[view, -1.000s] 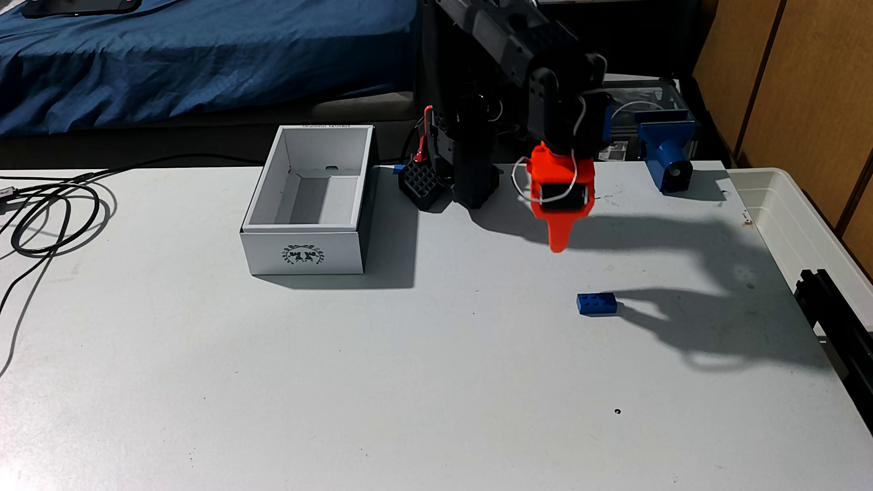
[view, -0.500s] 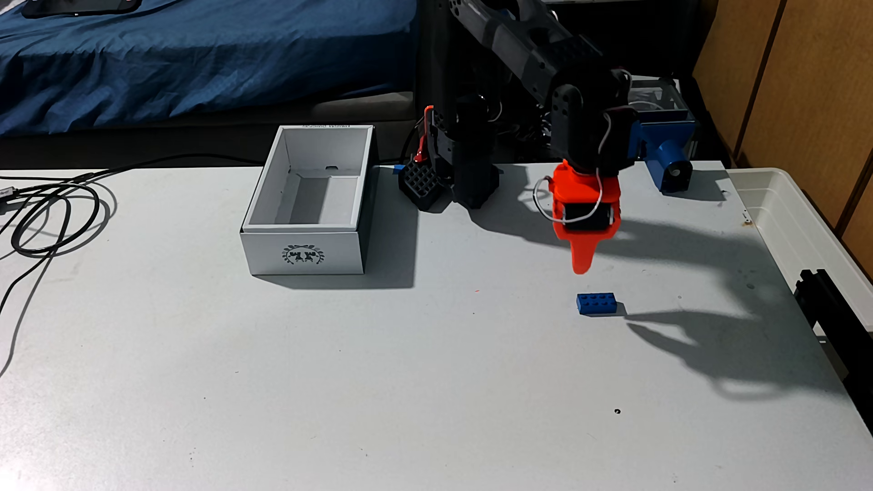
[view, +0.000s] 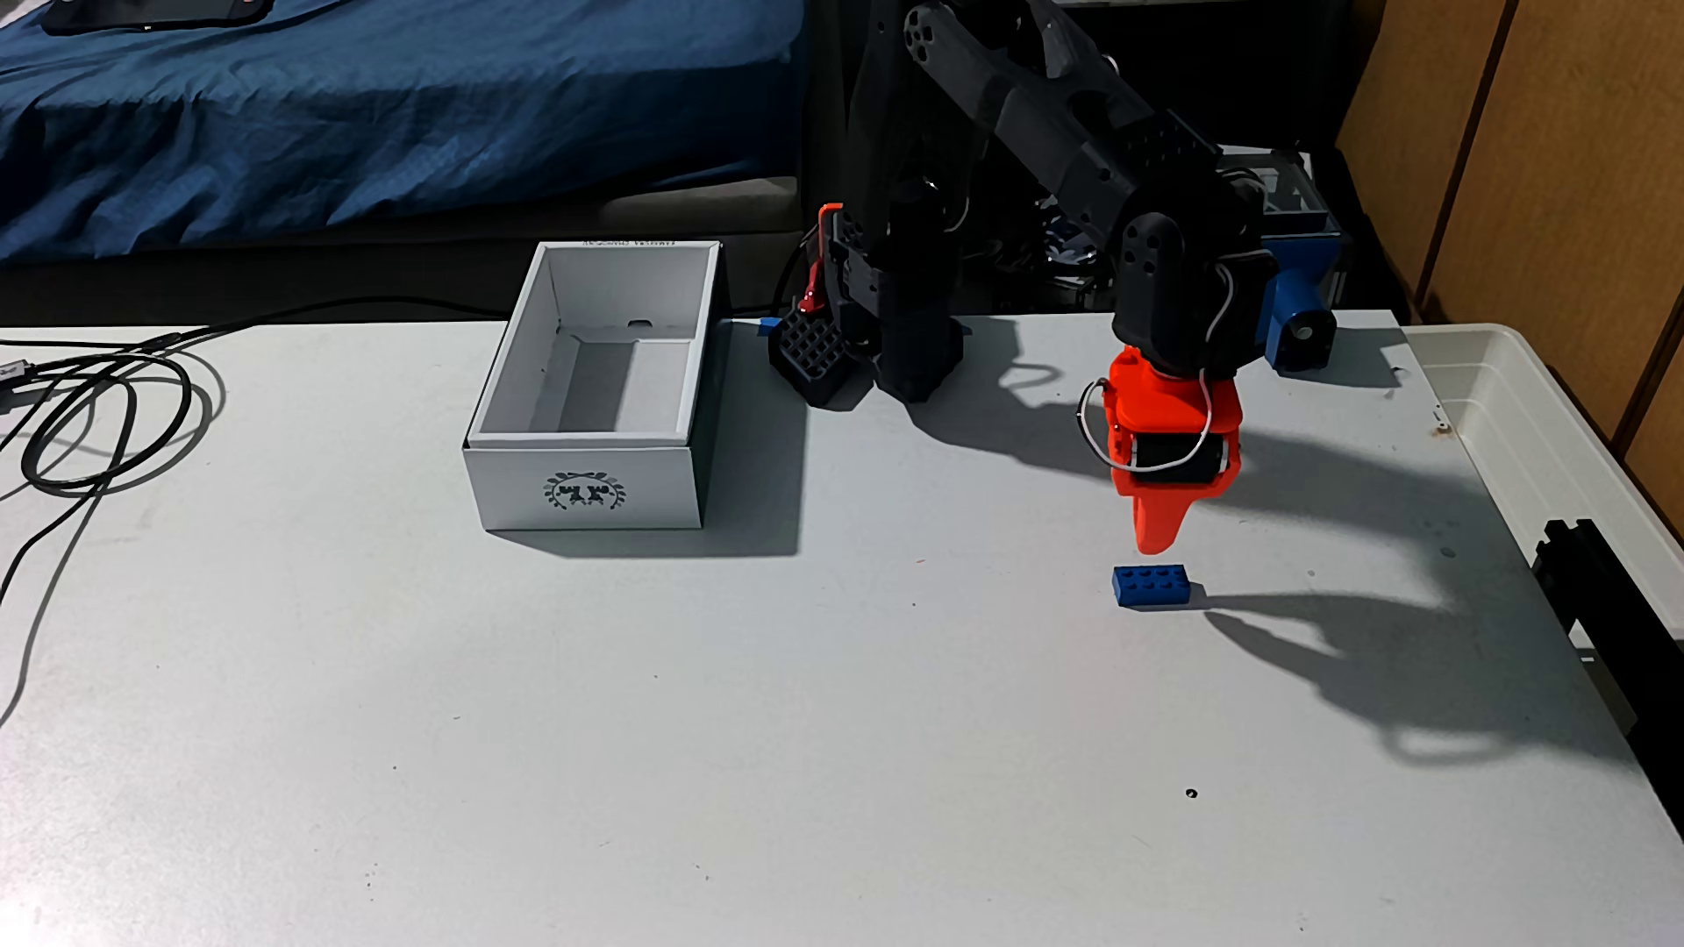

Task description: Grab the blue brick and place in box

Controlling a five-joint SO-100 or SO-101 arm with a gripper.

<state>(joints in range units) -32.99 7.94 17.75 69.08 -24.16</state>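
Observation:
The blue brick (view: 1151, 585) lies flat on the white table, studs up, right of centre. My orange gripper (view: 1155, 544) hangs point-down directly behind and just above it, its tip a short gap from the brick's top. From this side the fingers overlap into one wedge, but their shadow on the table to the right is forked, so the jaws stand apart with nothing between them. The white box (view: 583, 492) with the wreath emblem stands open-topped well to the left of the brick, and its inside is bare.
The black arm base (view: 911, 337) and a black grid block (view: 811, 355) stand at the table's back edge. A blue bracket (view: 1294, 319) is behind the gripper. A translucent tub (view: 1540, 437) lines the right edge. Black cables (view: 100, 419) loop at the left.
The gripper has travelled right and downward toward the brick, ending just above its back edge. Brick and box have not moved.

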